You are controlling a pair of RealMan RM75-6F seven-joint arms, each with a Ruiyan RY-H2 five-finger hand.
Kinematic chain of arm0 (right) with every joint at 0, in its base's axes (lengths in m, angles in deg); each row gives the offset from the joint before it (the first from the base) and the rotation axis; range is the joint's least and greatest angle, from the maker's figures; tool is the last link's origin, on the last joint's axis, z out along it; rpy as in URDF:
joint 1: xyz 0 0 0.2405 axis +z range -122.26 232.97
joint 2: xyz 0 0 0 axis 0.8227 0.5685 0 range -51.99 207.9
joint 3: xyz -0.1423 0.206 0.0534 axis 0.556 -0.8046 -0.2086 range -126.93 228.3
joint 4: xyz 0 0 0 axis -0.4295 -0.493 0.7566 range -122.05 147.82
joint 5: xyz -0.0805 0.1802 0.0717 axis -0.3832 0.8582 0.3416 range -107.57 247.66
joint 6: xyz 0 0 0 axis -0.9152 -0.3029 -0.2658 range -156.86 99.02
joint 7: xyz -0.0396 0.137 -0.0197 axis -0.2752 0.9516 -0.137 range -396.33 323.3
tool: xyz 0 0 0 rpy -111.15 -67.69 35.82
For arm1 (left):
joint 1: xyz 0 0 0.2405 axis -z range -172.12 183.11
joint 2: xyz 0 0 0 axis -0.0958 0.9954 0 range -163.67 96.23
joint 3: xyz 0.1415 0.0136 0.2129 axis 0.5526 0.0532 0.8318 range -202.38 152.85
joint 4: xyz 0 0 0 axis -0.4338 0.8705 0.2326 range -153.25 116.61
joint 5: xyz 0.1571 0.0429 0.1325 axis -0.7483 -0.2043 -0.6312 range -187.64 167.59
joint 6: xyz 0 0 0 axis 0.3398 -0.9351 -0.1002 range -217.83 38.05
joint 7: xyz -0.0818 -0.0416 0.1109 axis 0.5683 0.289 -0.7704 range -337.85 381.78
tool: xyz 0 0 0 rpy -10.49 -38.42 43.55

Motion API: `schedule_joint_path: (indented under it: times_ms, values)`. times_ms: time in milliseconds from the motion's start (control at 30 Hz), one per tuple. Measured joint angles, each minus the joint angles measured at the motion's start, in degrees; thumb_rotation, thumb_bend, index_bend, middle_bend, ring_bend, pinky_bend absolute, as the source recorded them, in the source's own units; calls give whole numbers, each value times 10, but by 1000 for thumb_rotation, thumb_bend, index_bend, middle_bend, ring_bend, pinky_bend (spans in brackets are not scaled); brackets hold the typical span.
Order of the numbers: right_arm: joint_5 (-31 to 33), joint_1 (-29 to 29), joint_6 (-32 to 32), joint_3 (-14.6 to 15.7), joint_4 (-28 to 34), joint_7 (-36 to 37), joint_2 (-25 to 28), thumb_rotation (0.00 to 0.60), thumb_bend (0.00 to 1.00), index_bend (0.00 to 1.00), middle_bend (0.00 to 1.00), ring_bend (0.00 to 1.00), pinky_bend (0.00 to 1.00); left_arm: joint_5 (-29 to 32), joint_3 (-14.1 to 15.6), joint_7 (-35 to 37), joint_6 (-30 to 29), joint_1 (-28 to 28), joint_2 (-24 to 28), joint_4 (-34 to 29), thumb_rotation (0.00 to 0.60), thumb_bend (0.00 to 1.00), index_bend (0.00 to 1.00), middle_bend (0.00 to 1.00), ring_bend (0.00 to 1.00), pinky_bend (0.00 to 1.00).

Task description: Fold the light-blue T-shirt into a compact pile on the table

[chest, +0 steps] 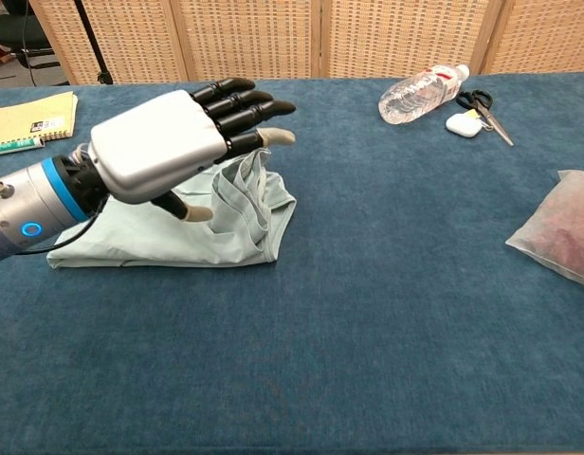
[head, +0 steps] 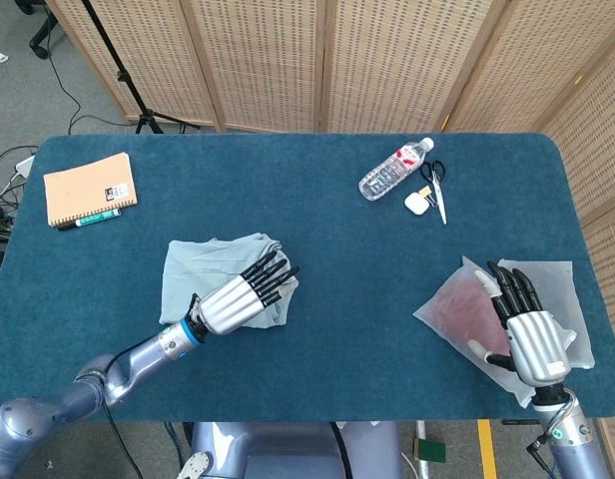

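Observation:
The light-blue T-shirt (head: 203, 271) (chest: 230, 226) lies folded in a small pile left of the table's middle. My left hand (head: 240, 296) (chest: 173, 142) hovers above the pile's right part, palm down, fingers stretched out and apart, holding nothing. My right hand (head: 527, 324) is at the table's right front, open, fingers spread, over a plastic bag; the chest view does not show it.
A clear plastic bag with dark red contents (head: 465, 311) (chest: 562, 232) lies at the right. A water bottle (head: 394, 169) (chest: 422, 92), scissors (head: 437, 185) (chest: 483, 105) and a small white case (head: 418, 202) sit at the back right. A tan notebook (head: 89, 188) with a pen lies back left.

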Motion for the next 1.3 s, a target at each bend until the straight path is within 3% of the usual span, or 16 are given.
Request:
schedule_joint_path:
  times_ms: [133, 267, 733, 1300]
  values:
    - [1, 1, 2, 0, 1, -3, -1, 600, 28, 0, 0, 0, 0, 26, -13, -17, 22, -9, 44, -48, 600, 112, 0, 0, 0, 0]
    - [3, 1, 5, 0, 0, -3, -1, 600, 28, 0, 0, 0, 0, 47, -27, -21, 45, -13, 46, -44, 600, 114, 0, 0, 0, 0]
    - [13, 5, 12, -5, -4, 4, 0, 600, 28, 0, 0, 0, 0, 86, -75, -11, 97, 17, -35, 29, 600, 117, 0, 0, 0, 0]
    - [15, 4, 11, -6, -4, 17, 4, 600, 28, 0, 0, 0, 0, 106, -105, -38, 140, 66, -110, 87, 600, 119, 0, 0, 0, 0]
